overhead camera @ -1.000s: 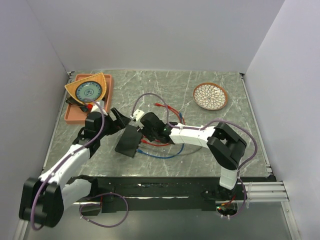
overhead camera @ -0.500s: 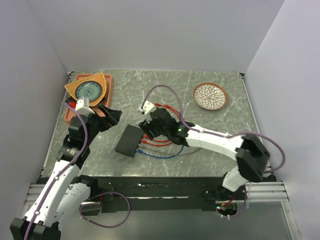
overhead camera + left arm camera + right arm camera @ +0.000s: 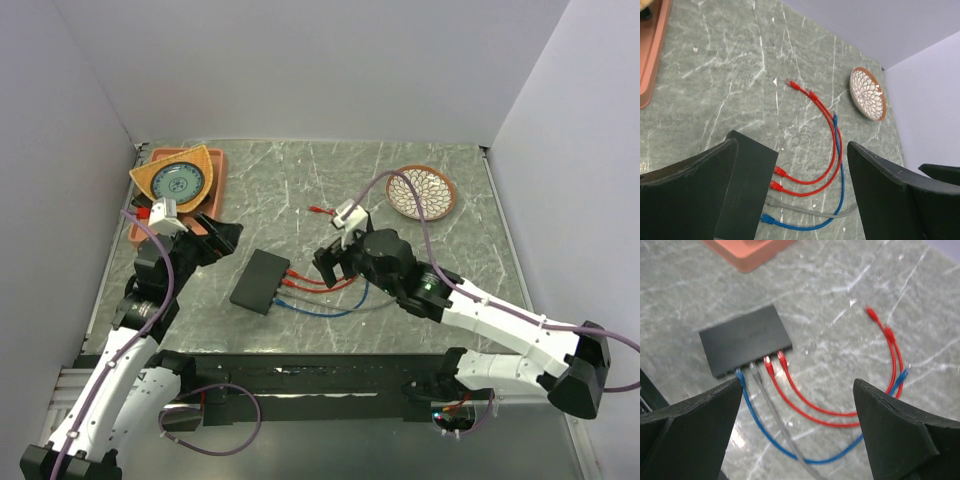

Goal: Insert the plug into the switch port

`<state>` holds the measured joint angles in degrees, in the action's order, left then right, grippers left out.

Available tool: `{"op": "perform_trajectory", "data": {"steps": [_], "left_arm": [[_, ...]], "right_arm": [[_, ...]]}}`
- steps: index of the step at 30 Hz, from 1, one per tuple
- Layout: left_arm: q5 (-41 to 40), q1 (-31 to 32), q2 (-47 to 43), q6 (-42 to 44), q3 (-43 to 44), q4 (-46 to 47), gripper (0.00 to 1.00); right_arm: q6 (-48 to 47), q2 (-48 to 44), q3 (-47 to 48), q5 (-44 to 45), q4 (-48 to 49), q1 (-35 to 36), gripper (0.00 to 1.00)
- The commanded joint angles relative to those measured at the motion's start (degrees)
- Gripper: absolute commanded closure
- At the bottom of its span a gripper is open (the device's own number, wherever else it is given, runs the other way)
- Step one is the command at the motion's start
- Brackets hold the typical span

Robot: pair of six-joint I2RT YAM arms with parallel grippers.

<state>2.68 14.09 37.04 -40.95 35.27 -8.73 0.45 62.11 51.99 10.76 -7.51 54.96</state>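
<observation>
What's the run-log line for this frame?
stage: plugs seated | switch: two red cables, grey cable, blue cable in ports | left claw: open, empty | right claw: open, empty

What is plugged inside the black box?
Two red cables, a grey cable and a blue cable go into one edge of the black box. Their tips are hidden in the sockets, so how deep they sit cannot be seen.
</observation>
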Motion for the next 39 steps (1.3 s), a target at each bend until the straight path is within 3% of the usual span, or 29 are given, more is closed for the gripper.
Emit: {"op": "perform_trajectory", "data": {"steps": [1, 12, 25, 31, 39], "left_arm": [[2.07, 0.06, 1.28, 0.08, -2.30, 4.86, 0.04], [10.15, 0.06, 5.50, -1.85, -6.08, 12.51, 0.04], [5.85, 0.15, 2.95, 0.78, -6.35, 10.05, 0.04], [0.06, 0.15, 0.50, 3.15, -4.24, 5.48, 0.04], [-5.40, 0.06, -4.60, 7.29, -5.91, 7.50, 0.04]], "right_arm": [[3.50, -3.92, -5.30, 1.89, 1.00, 0.06, 0.01], [10.71, -6.21, -16.04, 3.38, 2.68, -0.03, 0.01], [6.24, -15.52, -13.14, 5.14, 1.79, 0.06, 0.01], [-3.40, -22.19, -17.43, 0.49, 12.48, 0.15, 0.01], [-5.45, -25.10, -20.61, 5.67, 20.86, 0.24, 0.01]]}}
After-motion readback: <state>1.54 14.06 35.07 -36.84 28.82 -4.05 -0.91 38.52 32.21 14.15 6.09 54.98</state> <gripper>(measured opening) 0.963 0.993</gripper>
